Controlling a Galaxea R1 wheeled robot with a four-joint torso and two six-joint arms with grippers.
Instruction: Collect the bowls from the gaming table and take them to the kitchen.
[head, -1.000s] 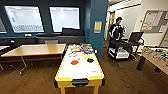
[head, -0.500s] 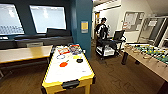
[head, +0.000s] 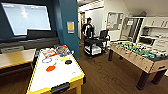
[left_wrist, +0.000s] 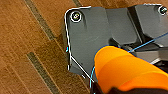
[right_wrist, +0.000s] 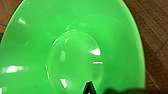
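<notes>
Carrying stage of the collection task, as judged from the views. The gaming table (head: 56, 71), white-topped with yellow edges, stands at near left. On it lie an orange bowl (head: 50, 68), a yellow bowl (head: 64, 59) and a black bowl (head: 68, 62), with flat colourful boxes (head: 56, 52) at its far end.

A green bowl (right_wrist: 72, 47) shows large before the right wrist camera, above the brown wood floor (right_wrist: 155, 37). An orange bowl stack (left_wrist: 125, 70) shows before the left wrist camera, also over the floor. Both seem to be carried, but whether either set of jaws is clamped, together or apart cannot be told.

The arms appear to hang low, wrists facing the floor.

A table-football table (head: 140, 53) stands at right. A person (head: 87, 30) stands by a black cart (head: 96, 45) in the far doorway. White cabinets (head: 156, 27) show at far right, probably the kitchen.

The next move calls for a steady drive between the two tables, bowls kept level.
</notes>
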